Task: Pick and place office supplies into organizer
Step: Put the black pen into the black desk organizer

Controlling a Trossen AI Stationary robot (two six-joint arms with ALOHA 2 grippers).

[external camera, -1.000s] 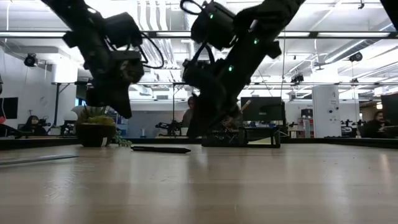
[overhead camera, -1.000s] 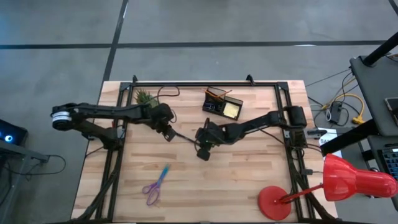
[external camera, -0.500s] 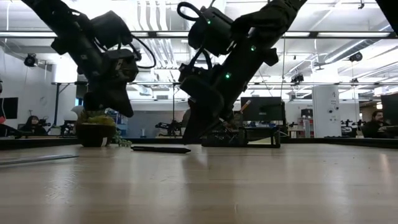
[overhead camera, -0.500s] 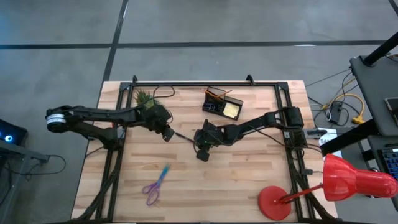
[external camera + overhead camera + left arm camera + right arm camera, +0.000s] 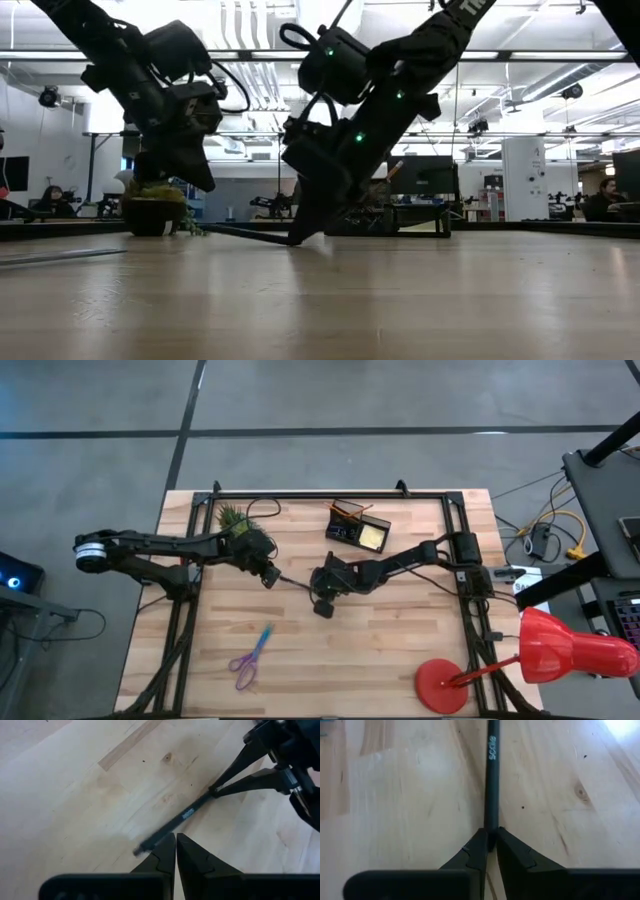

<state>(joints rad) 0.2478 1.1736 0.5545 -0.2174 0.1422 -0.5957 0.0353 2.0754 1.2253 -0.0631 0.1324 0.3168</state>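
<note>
Black pen (image 5: 492, 780) lies mid-table (image 5: 400, 650), one end pinched by the right gripper (image 5: 490, 840), while the left gripper (image 5: 175, 851) hangs near its other end, fingers (image 5: 160, 857) clenched on nothing.

Open-plan lab or office workspace: grey concrete floor (image 5: 100, 450) around a wooden desk (image 5: 380, 650), bright ceiling lights (image 5: 560, 25) and exposed ducts overhead, rows of monitors (image 5: 424, 174) and seated people (image 5: 603, 200) behind, cables (image 5: 560, 525) on the floor.
</note>
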